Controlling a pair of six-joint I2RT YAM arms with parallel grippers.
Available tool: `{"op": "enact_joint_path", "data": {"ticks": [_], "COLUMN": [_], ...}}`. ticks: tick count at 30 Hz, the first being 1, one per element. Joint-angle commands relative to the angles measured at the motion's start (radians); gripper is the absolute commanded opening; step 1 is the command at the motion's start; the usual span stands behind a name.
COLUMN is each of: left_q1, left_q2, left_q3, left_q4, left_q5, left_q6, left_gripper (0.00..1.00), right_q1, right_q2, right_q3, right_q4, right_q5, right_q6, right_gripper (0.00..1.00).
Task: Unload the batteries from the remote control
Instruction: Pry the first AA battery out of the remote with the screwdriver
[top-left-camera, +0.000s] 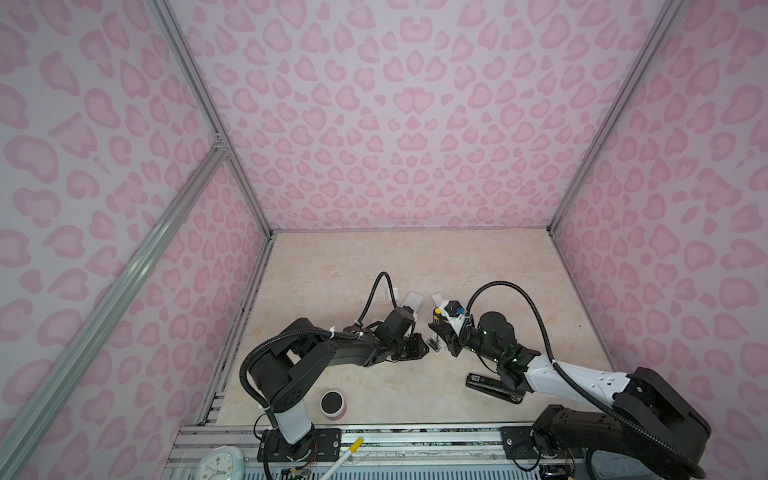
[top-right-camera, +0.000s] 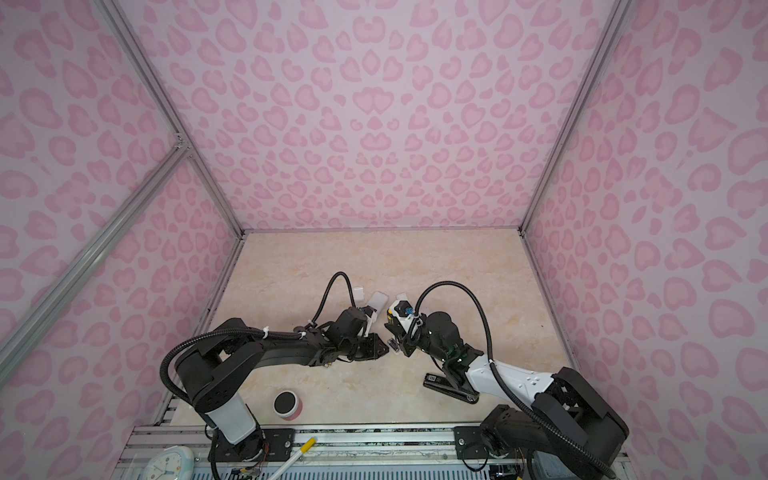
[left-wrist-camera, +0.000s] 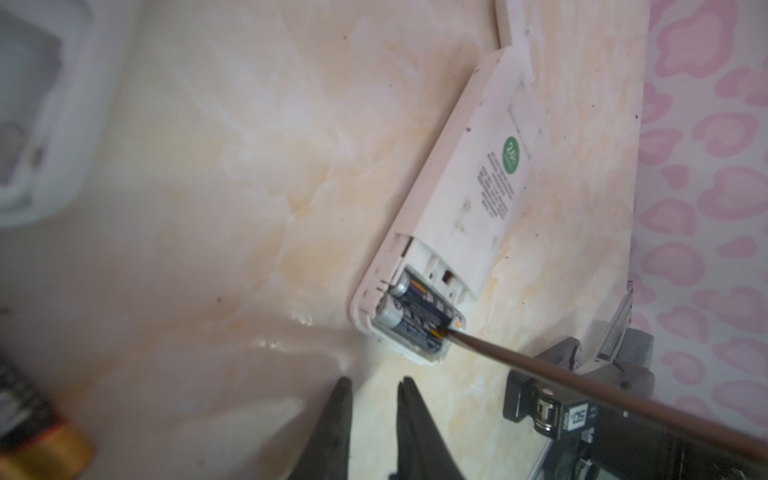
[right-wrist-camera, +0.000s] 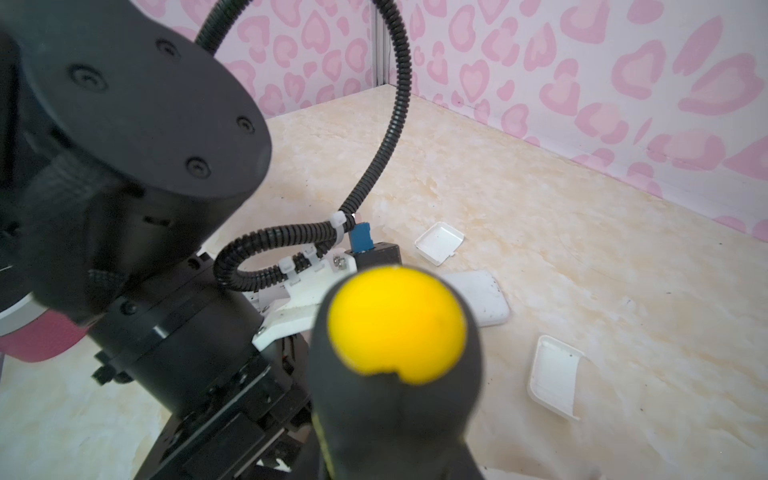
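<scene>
The left jaws (left-wrist-camera: 375, 380) stand slightly apart and empty over the pale marbled bench (left-wrist-camera: 208, 187), just short of the long white plastic remote control (left-wrist-camera: 469, 195). It lies back-up, cover off, with two dark, gold-banded cylindrical batteries (left-wrist-camera: 415, 311) side by side in its open compartment. The thin metal shaft of a black-handled, yellow-capped screwdriver (left-wrist-camera: 582, 384) reaches the gold end of the battery nearest the remote's end; the right jaws (top-left-camera: 440, 331) are clamped on its handle
</scene>
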Motion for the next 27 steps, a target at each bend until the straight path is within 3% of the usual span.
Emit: {"op": "enact_joint_path", "data": {"ticks": [1,9,27], "left_q1": [-0.002,-0.001,0.001], "left_q2": [0.013,0.028,0.003], "left_q3": [-0.002,-0.002,-0.049], "left_q4": [0.022,0.034,0.039], "left_q5": [0.016,0.034,-0.01], "left_q6": [-0.009,-0.017,-0.048], "left_gripper": [0.24,0.24,0.2], "right_q1": [0.001,0.001,0.0], "right_q2": [-0.005,0.031,0.041], "right_q3": [-0.013,-0.019,-0.016], "right_q4": [0.007,0.02,0.122], "right_q5": [-0.01,-0.032,0.059], "right_q6": [-0.06,-0.052,0.093], "right_gripper": [0.0,0.0,0.0]}}
